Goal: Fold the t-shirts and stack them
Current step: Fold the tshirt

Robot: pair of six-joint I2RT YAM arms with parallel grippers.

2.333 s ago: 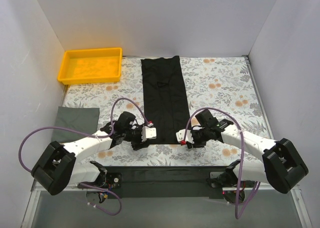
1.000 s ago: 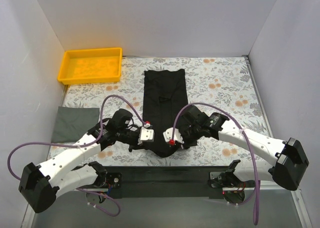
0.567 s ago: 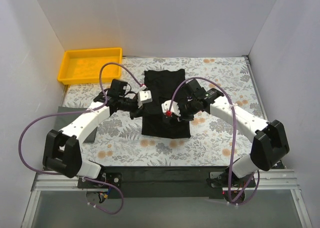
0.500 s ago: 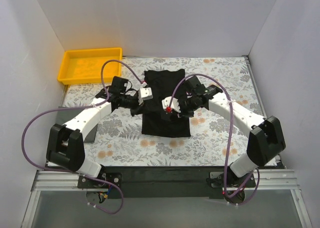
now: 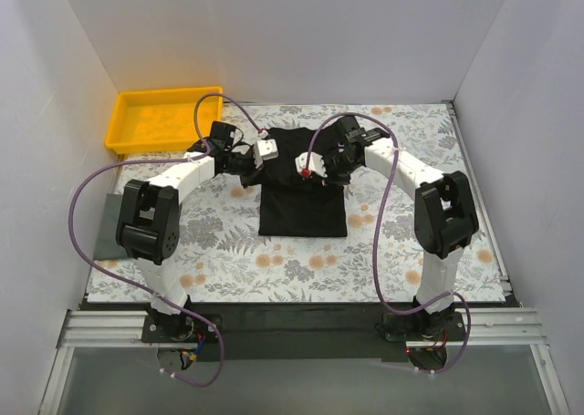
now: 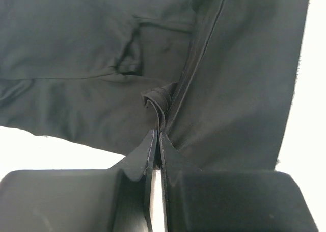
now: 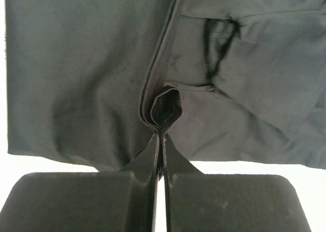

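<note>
A black t-shirt lies folded over on itself in the middle of the flowered table, its doubled near edge facing the arm bases. My left gripper and right gripper sit side by side over the shirt's far part. In the left wrist view the left gripper is shut on a pinched fold of the black cloth. The right wrist view shows the right gripper shut on a bunched hem of the same shirt. Both fingertip pairs are pressed together with cloth between them.
A yellow tray stands at the table's far left corner. A grey folded cloth lies at the left edge, partly hidden by the left arm. White walls close in the table on three sides. Purple cables arc over both arms.
Both grippers closed on the shirt's near edge and carried it away from the bases toward the far end. The long strip of shirt is now doubled over into a shorter rectangle.
</note>
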